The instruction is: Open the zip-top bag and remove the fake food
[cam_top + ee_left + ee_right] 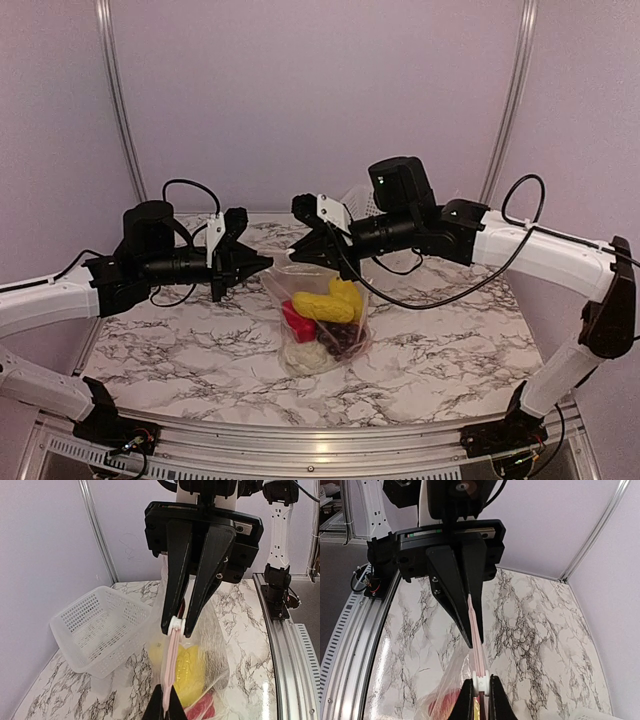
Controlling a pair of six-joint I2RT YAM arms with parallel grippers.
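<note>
Top view overhead, rear; wrist views close, opposed, share zip-top bag (216, 645).

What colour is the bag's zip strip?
Pale pink, with a white tab at one end; the zip strip shows best in the right wrist view.

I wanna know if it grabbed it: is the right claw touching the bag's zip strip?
Touching. In the left wrist view the right gripper pinches the zip strip of the zip-top bag between its fingertips, with no gap.
</note>
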